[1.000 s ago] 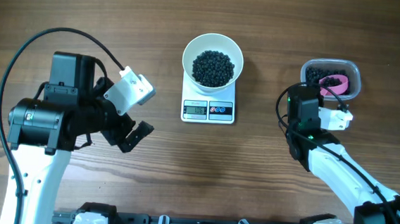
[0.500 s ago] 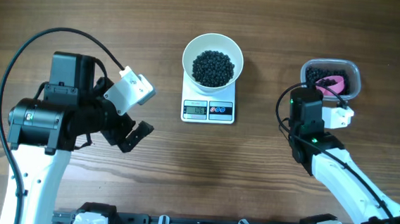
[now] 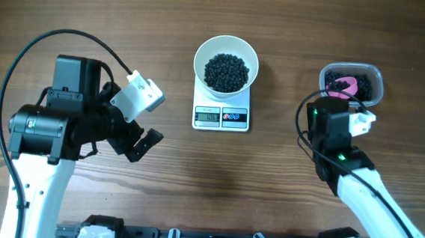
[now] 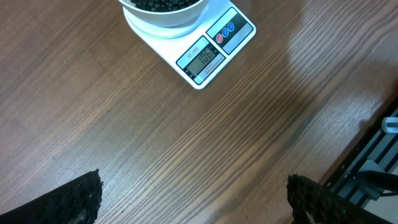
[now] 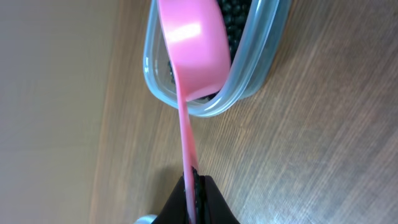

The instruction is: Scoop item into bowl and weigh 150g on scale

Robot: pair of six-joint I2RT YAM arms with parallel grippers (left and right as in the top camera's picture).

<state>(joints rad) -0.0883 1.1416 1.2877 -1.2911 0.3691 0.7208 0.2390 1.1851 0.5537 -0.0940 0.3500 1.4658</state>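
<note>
Overhead and wrist views. The white bowl [image 3: 201,58], with a heap of black beans [image 3: 225,71] in it, stood on the scale [image 3: 222,117] at the upper centre of the bench [image 3: 268,183]. At upper right, the right fingers [image 5: 206,200] were pinched shut on the handle of a pink scoop [image 5: 189,46], whose cup lay over one end of a clear tub [image 3: 378,82] with more beans in it. At left, well apart from the scale, the left fingers [image 4: 78,199] stood wide and held nothing.

A brown wood-grain worktop [image 3: 216,179] is filling every view, soft light is glancing off its surface, and a plain beige surface [image 5: 50,93] is showing beyond its edge.
</note>
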